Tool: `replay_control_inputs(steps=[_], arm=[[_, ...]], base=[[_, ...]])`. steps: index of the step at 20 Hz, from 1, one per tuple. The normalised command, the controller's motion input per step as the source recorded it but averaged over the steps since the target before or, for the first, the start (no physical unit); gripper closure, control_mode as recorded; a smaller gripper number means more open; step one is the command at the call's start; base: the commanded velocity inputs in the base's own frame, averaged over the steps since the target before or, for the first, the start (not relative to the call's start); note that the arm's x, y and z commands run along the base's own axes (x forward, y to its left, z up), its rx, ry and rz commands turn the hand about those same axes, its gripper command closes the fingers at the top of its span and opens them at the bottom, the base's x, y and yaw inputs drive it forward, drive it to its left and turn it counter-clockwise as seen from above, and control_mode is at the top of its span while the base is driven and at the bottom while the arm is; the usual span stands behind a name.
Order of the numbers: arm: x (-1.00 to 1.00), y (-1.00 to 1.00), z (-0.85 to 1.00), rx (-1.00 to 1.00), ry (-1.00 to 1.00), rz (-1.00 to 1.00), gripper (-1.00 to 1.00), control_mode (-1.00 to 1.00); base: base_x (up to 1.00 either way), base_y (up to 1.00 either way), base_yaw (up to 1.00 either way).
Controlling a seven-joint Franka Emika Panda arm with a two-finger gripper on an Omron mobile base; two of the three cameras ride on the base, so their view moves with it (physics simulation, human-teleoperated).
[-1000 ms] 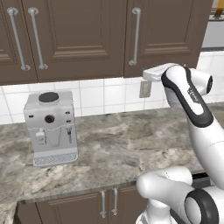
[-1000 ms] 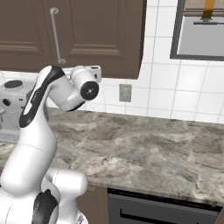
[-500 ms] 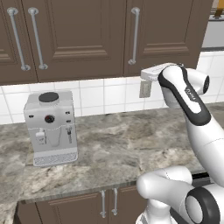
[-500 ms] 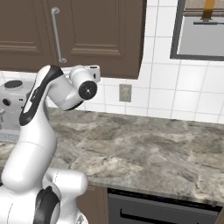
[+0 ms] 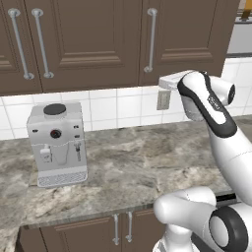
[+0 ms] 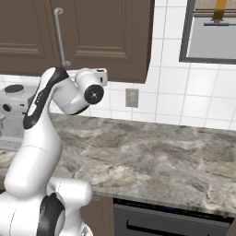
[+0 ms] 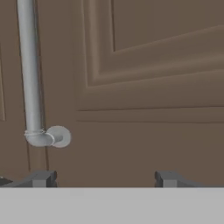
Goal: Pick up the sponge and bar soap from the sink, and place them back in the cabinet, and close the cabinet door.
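The cabinet door is dark brown with a recessed panel and stands shut against the cabinet. Its long silver bar handle runs vertically along the left side. My gripper is open and empty, held close in front of the door's lower part. The handle's bottom mount sits up and to the left of the fingertips. From the right base view, the hand hovers just under the door's lower edge. The sponge, bar soap and sink are out of view.
A silver coffee machine stands on the grey marbled counter at left. A wall outlet sits on the white tiles below the hand. A double-door cabinet adjoins on the left. A framed window is at right.
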Motion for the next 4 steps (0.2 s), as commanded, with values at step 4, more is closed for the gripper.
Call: replay_control_inputs(steps=[4], arm=[[0.18, 0.04, 0.00, 0.00, 0.00, 0.00, -1.00, -1.00]], base=[[0.00, 0.00, 0.00]])
